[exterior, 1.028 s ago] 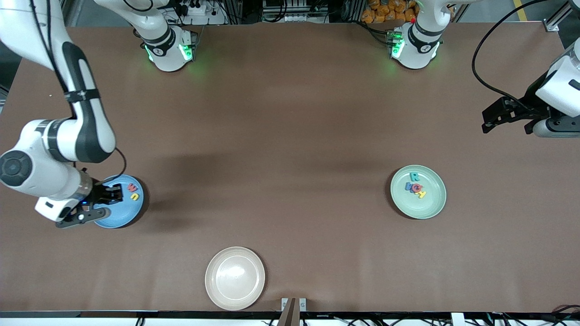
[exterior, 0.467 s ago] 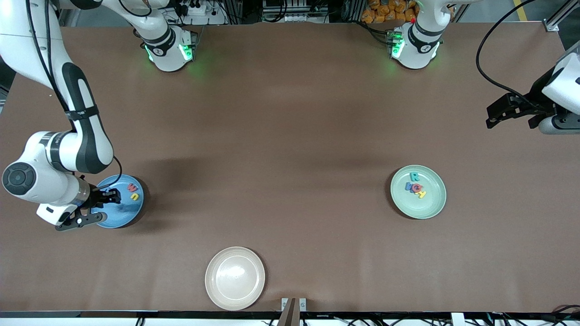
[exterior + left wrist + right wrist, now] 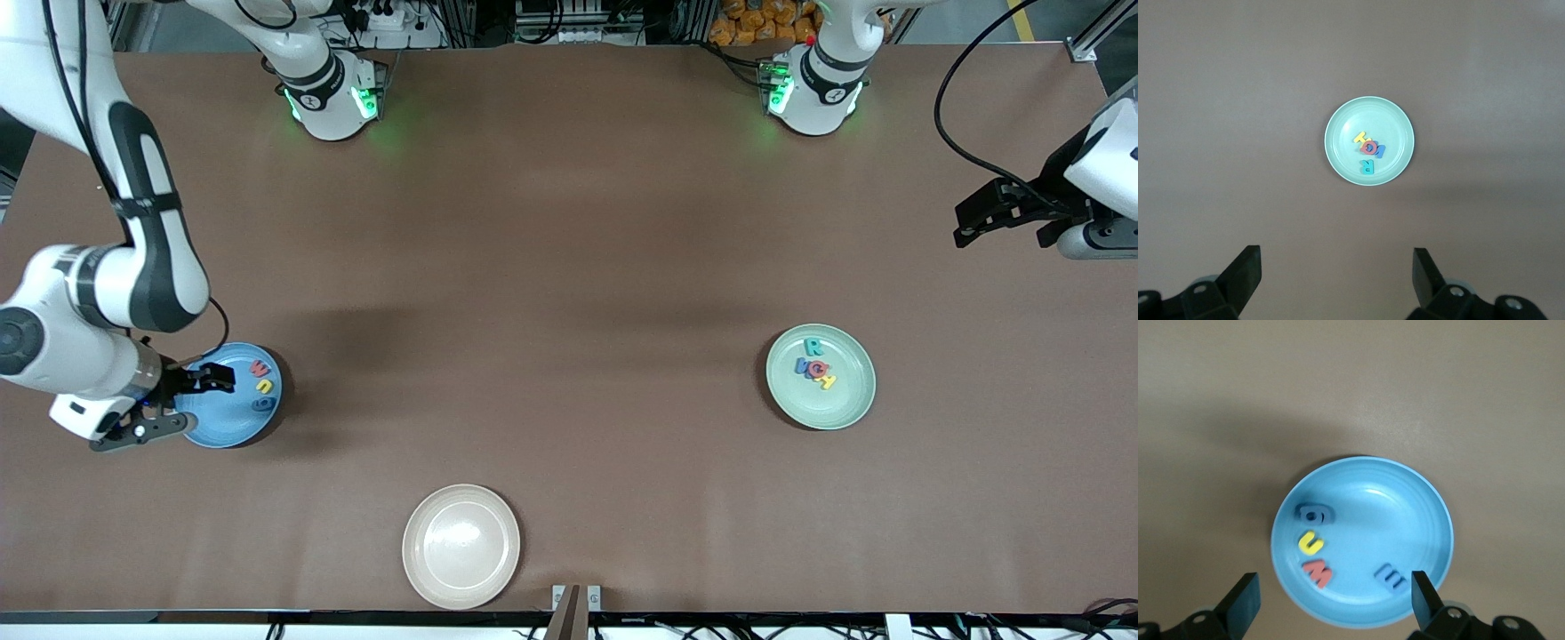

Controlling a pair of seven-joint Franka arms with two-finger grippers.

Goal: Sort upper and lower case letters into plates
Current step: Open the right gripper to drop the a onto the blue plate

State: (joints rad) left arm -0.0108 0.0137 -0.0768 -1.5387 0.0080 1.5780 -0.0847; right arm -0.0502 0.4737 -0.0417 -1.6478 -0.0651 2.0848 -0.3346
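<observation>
The light blue plate [image 3: 222,418] lies at the right arm's end of the table. It holds a red letter [image 3: 259,367], a yellow letter [image 3: 264,386] and a dark blue letter [image 3: 260,404]. The right wrist view shows this plate [image 3: 1378,520] with a fourth, light blue letter [image 3: 1392,577]. My right gripper [image 3: 218,377] hangs open and empty over the plate's edge [image 3: 1333,600]. The mint green plate [image 3: 840,404] holds several letters [image 3: 815,366], also in the left wrist view [image 3: 1369,148]. My left gripper [image 3: 965,227] waits open and empty, high over the left arm's end of the table [image 3: 1335,273].
A cream-beige plate [image 3: 460,546] lies empty near the front camera's edge of the table. The two arm bases [image 3: 333,93] [image 3: 813,84] stand along the table's robot edge. Bare brown table lies between the plates.
My right gripper has drawn back off the middle of the blue plate toward the table's end, after releasing the dark blue letter. The left gripper shifted slightly, then stopped.
</observation>
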